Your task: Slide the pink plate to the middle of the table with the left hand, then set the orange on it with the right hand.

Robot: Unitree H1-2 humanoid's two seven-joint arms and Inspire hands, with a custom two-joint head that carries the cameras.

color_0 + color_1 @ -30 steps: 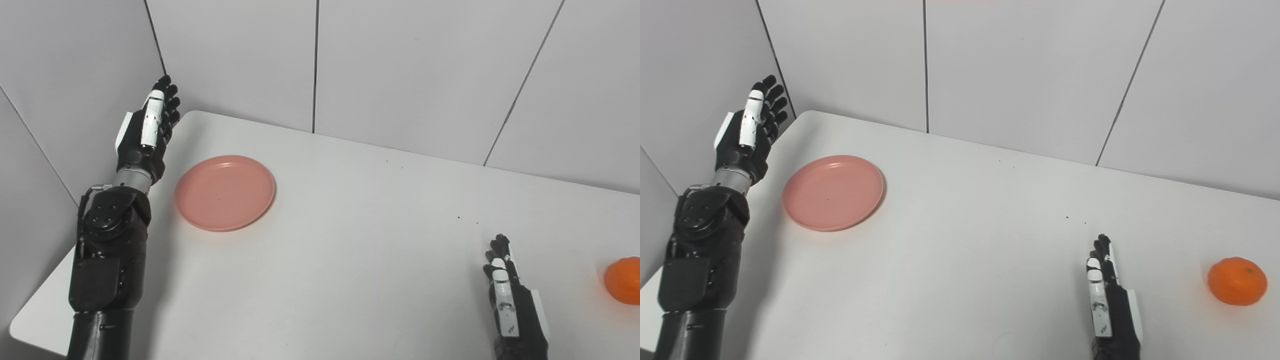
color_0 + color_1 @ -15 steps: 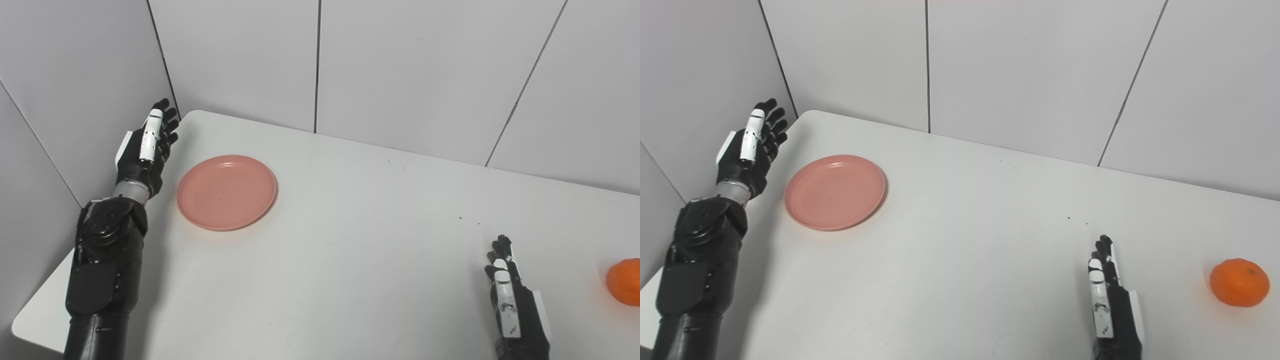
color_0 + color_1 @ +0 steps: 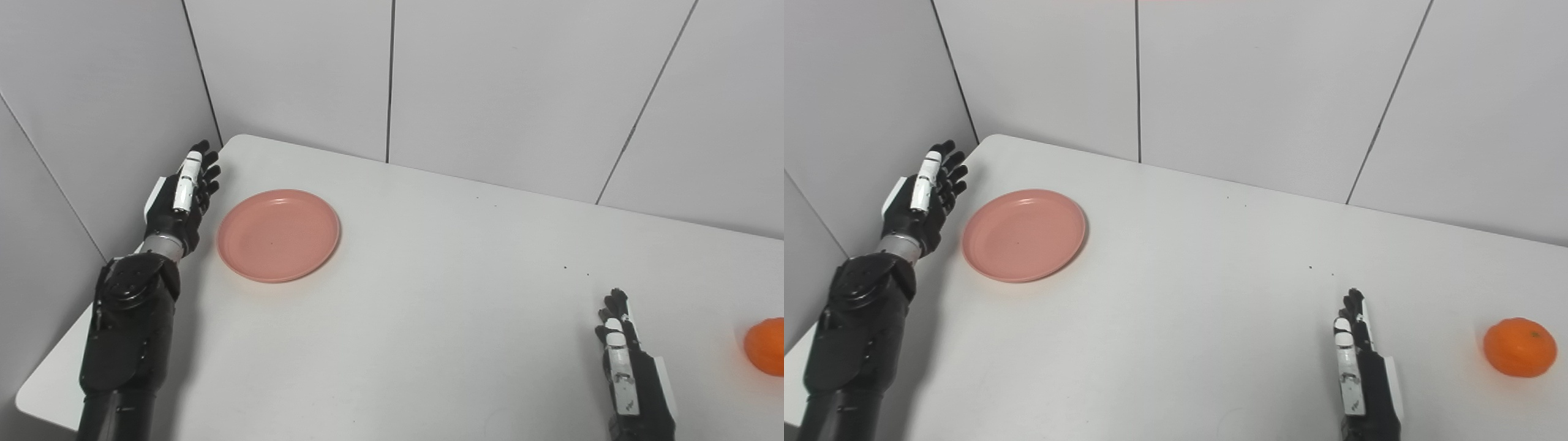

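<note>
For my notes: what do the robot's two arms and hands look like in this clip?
Both are black. The left hand has dark fingers, a white strip along one finger, a white side panel and a silver wrist ring above a bulky black forearm with a round joint. The right hand has the same black body with white finger strip and side panel.

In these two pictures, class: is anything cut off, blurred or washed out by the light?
Left eye view: the orange is cut by the right edge. Right eye view: it shows whole. Both are sharp and evenly lit, with soft shadows beside the pink plate and left hand.
</note>
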